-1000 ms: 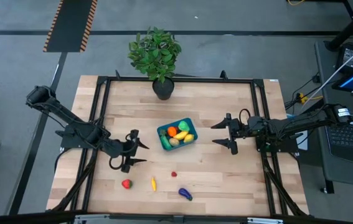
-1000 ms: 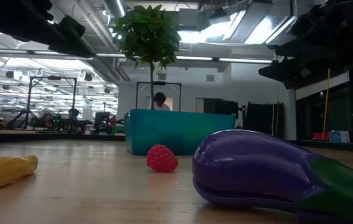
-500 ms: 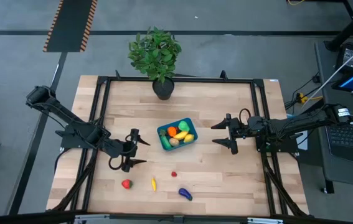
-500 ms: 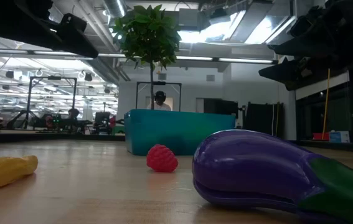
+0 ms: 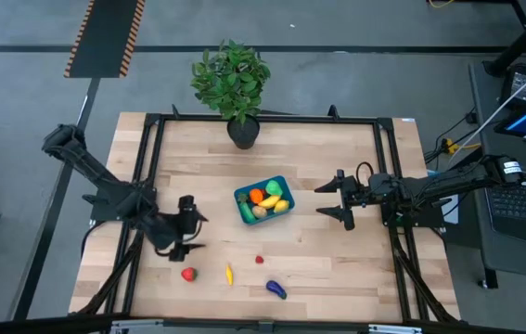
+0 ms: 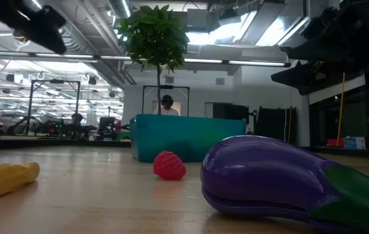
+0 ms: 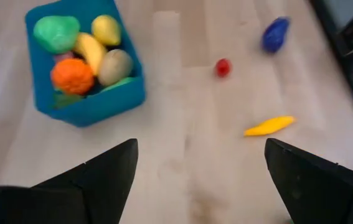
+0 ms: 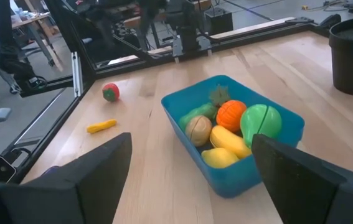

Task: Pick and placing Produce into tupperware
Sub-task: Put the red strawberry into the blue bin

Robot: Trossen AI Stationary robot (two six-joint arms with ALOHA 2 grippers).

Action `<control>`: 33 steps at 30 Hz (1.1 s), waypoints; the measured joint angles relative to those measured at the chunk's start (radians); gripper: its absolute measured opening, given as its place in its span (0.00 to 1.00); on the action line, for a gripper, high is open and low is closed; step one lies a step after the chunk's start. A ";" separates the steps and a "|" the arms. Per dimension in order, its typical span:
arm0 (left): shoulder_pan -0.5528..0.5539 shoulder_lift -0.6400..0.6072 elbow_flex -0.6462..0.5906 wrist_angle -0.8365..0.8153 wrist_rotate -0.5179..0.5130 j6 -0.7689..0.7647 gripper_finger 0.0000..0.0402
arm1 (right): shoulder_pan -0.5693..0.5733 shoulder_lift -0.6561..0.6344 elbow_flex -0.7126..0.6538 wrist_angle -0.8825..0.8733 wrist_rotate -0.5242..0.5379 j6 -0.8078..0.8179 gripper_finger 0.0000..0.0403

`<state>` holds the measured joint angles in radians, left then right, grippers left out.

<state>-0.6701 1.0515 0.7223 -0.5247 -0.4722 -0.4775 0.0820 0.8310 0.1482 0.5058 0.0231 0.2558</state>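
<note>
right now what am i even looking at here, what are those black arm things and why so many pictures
These are two robot arms at a wooden table, each ending in a two-finger gripper. One camera looks straight down, one sits at table height, and one rides on each wrist. The left gripper and the right gripper are both open and hold nothing. Between them sits a teal tupperware already holding several toy fruits and vegetables. Loose on the table are a red strawberry, a yellow piece, a small red berry and a purple eggplant. A potted plant stands at the far edge.
</note>
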 joint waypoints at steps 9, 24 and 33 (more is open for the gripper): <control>-0.193 0.078 0.033 -0.022 -0.062 -0.285 0.85 | 0.000 0.000 0.000 -0.001 0.000 -0.002 0.83; -0.368 0.440 0.382 -0.375 -0.048 -0.754 0.85 | 0.015 0.000 0.000 -0.001 -0.001 0.029 0.83; -0.348 0.471 0.412 -0.453 0.097 -0.902 0.85 | 0.033 0.000 0.000 -0.001 0.000 0.027 0.83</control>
<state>-1.0182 1.5227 1.1347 -0.9779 -0.3756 -1.3793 0.1154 0.8310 0.1482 0.5049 0.0227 0.2832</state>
